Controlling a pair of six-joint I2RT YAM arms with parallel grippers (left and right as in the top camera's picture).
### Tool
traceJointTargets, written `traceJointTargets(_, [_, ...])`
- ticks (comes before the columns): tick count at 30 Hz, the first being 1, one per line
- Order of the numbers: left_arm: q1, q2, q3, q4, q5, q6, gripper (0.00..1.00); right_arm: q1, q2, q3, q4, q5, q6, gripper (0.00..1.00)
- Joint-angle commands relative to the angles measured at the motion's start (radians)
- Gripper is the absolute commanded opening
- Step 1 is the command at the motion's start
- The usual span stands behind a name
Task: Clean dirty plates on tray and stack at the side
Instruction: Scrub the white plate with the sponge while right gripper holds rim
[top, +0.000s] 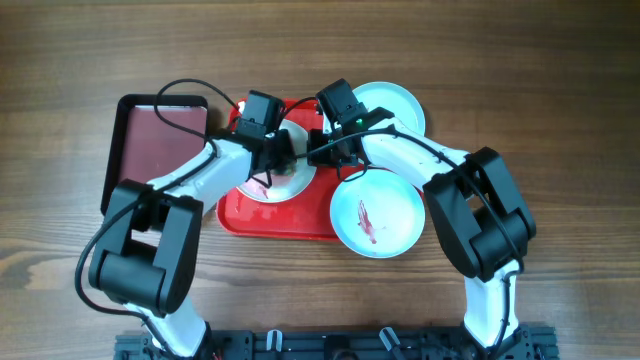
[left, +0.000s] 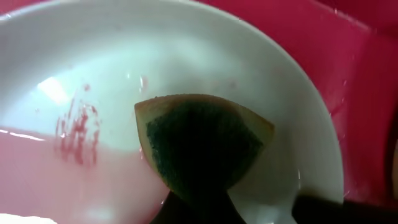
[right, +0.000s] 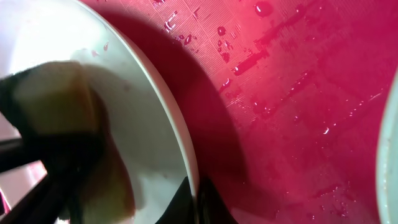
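A white plate (top: 262, 188) with dark red smears lies on the red tray (top: 270, 222). My left gripper (top: 283, 160) is shut on a yellow-and-green sponge (left: 202, 140) and presses it onto the white plate (left: 186, 56), beside a red smear (left: 78, 130). My right gripper (top: 318, 152) is shut on that plate's right rim (right: 181, 140), one finger on each side. A pale turquoise plate (top: 395, 200) with a red smear lies at the tray's front right corner, partly over its edge. A second turquoise plate (top: 395, 100) lies behind the right arm.
A dark maroon tray (top: 150, 150) with a black rim lies left of the red tray. The red tray's floor (right: 298, 93) is wet with droplets. Cables run over both arms above the tray.
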Motion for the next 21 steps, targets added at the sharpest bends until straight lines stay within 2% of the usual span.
traceJointTargets(1, [0.079,0.046,0.002,-0.034,-0.052,-0.107,0.04,0.011,0.033,0.015,-0.012,-0.047,-0.003,0.04])
traceJointTargets(5, [0.155,0.046,0.019,-0.167,-0.05,-0.196,0.04,0.011,0.033,0.015,-0.009,-0.047,-0.002,0.04])
traceJointTargets(10, [0.151,0.046,0.019,-0.321,-0.031,-0.188,0.04,0.011,0.033,0.015,-0.003,-0.047,-0.002,0.04])
traceJointTargets(12, [0.136,0.046,0.019,-0.358,0.017,-0.145,0.04,0.011,0.033,0.015,-0.003,-0.047,-0.002,0.04])
traceJointTargets(13, [0.118,0.046,0.019,-0.366,0.113,-0.069,0.04,0.011,0.033,0.015,-0.003,-0.047,-0.002,0.04])
traceJointTargets(17, [0.087,0.046,0.019,-0.352,0.315,0.1,0.04,0.011,0.033,0.015,-0.004,-0.047,-0.003,0.04])
traceJointTargets(21, [0.056,0.046,0.019,-0.299,0.369,0.182,0.04,0.011,0.033,0.015,-0.005,-0.05,-0.004,0.04])
